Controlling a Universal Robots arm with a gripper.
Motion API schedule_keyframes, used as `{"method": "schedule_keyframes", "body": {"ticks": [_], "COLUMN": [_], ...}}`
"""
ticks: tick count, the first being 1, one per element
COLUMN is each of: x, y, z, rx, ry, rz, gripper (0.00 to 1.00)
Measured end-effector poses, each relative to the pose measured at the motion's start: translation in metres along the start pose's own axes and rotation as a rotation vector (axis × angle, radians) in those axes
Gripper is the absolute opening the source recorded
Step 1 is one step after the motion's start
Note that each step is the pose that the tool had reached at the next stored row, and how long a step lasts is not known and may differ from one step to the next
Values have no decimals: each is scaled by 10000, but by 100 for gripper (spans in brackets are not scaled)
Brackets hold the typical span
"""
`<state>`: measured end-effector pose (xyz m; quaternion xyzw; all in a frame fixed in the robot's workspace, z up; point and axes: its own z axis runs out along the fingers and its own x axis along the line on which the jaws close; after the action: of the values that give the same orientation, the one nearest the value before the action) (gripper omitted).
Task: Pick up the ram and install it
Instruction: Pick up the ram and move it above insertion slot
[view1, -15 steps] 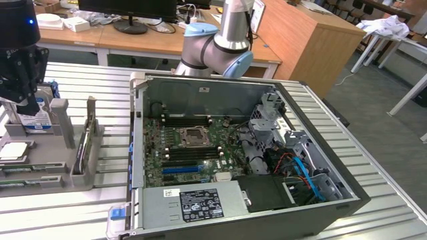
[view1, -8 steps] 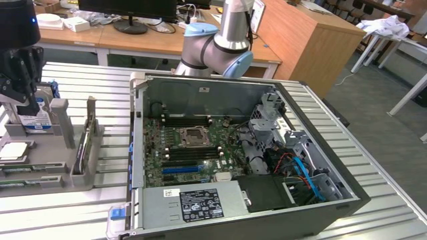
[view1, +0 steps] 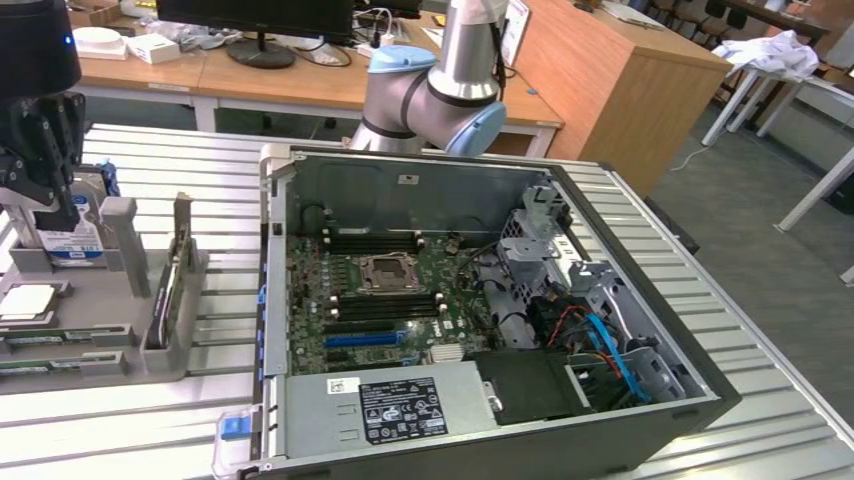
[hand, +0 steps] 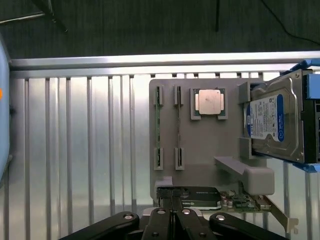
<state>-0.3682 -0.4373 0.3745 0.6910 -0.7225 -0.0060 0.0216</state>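
Two ram sticks, thin green boards, stand on edge in the grey holder tray (hand: 200, 145): one ram (hand: 158, 130) and a second (hand: 178, 131) beside it. In the exterior view they lie at the tray's near-left corner (view1: 38, 342). My gripper (hand: 172, 205) hangs above the tray, its dark fingers pressed together with nothing between them. In the exterior view the gripper (view1: 51, 205) is over the hard drive end of the tray, apart from the ram. The motherboard's black slots (view1: 387, 305) lie inside the open computer case (view1: 400, 185), flanking the CPU socket (view1: 387, 268).
The tray also carries a hard drive with a blue-white label (hand: 270, 120), a loose CPU (hand: 210, 101) and a dark graphics card (hand: 197, 197). A long blue slot (view1: 363, 339) and the power supply (view1: 387, 410) sit in the case. The arm's base (view1: 434, 100) rises behind it.
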Motion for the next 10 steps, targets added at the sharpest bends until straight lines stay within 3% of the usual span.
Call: {"method": "schedule_keyframes", "body": {"ticks": [5,7,9,10], "x": [0,0,0,0], "y": [0,0,0,0], "z": [0,0,0,1], "rx": [1,0,0,1], "ry": [1,2,2,2], "rz": [-25,-29,-31,-31], "gripper": [11,16,29,29]}}
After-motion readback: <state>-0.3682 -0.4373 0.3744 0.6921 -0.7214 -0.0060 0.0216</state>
